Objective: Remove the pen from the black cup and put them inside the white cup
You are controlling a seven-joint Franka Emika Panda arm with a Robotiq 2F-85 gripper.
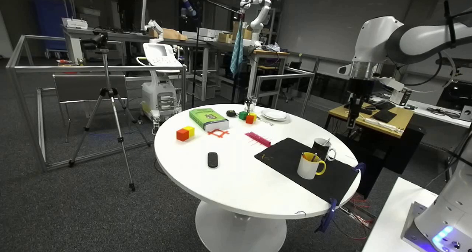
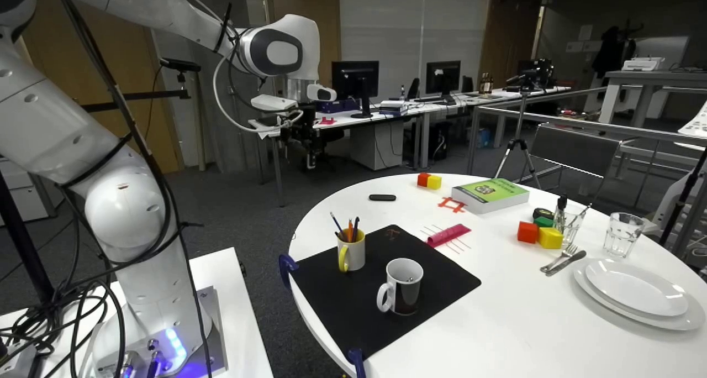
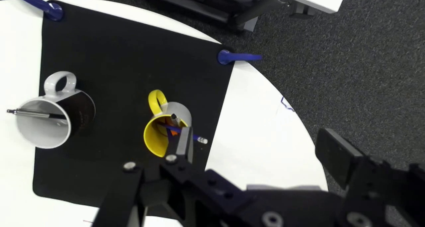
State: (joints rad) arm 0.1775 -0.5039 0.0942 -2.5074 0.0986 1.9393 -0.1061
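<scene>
The black cup (image 1: pixel 319 148) has a white inside and white handle and stands upright on the black mat; it also shows in an exterior view (image 2: pixel 407 300) and the wrist view (image 3: pixel 80 110). One silver-and-black pen (image 3: pixel 36 113) leans in it. The white cup (image 1: pixel 306 168), with yellow inside and handle, stands beside it, also in an exterior view (image 2: pixel 357 255) and the wrist view (image 3: pixel 179 110). It holds several pens and pencils. My gripper (image 3: pixel 262 145) is open and empty, high above the table. One finger partly covers the white cup in the wrist view.
Blue clamps (image 3: pixel 229 57) hold the black mat (image 3: pixel 126 54) at the table edge. Farther off are a green book (image 2: pixel 489 193), coloured blocks (image 2: pixel 538 234), a pink piece (image 2: pixel 448 234), a dark remote-like object (image 1: pixel 212 159), a glass (image 2: pixel 621 234), cutlery and plates (image 2: pixel 671 318).
</scene>
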